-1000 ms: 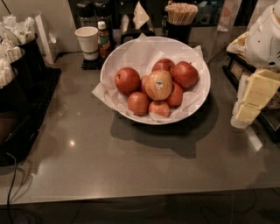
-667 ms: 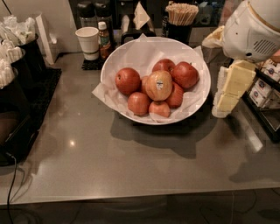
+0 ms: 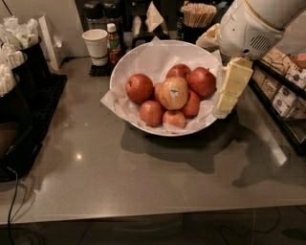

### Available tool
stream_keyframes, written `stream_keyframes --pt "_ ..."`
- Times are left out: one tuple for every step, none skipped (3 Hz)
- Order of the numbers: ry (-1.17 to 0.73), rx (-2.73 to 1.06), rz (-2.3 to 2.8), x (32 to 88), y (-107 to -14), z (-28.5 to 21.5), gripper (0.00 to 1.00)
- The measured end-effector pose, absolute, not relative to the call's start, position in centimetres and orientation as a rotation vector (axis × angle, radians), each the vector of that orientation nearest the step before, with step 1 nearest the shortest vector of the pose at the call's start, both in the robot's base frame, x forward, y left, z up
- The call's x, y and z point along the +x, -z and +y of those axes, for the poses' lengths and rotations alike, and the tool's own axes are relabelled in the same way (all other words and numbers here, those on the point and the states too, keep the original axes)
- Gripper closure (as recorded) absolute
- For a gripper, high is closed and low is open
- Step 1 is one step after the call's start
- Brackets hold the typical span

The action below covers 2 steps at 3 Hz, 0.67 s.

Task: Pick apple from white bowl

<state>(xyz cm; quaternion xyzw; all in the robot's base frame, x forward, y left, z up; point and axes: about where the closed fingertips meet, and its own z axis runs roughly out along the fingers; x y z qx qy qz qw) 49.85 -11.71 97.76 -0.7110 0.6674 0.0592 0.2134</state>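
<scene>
The apple (image 3: 173,92), pale yellowish-orange with a small white-and-blue sticker, lies on top of the pile in the middle of the white bowl (image 3: 143,56). Several smaller dark red apples surround it. The bowl is lined with crinkled white paper and stands on the grey counter. My gripper (image 3: 222,110), cream-coloured under a white arm housing (image 3: 248,28), hangs over the bowl's right rim. It points down and is to the right of the apple and apart from it. It holds nothing that I can see.
A white paper cup (image 3: 95,45) and a small sauce bottle (image 3: 113,42) stand behind the bowl at the left. A holder of wooden stirrers (image 3: 198,14) is at the back. Black bins of white wrapped items flank the left and a rack of packets (image 3: 282,91) the right.
My arm and gripper have moved left from the counter's right edge to the bowl's right rim. The apples and the bowl have not moved.
</scene>
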Motion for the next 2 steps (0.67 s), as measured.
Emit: stream_keyframes --pt "-0.159 -1.945 1.844 49.9 -97.8 -11.9 0.0" --pt "-0.213 -1.967 1.778 51.4 -96.9 -10.4 0.0"
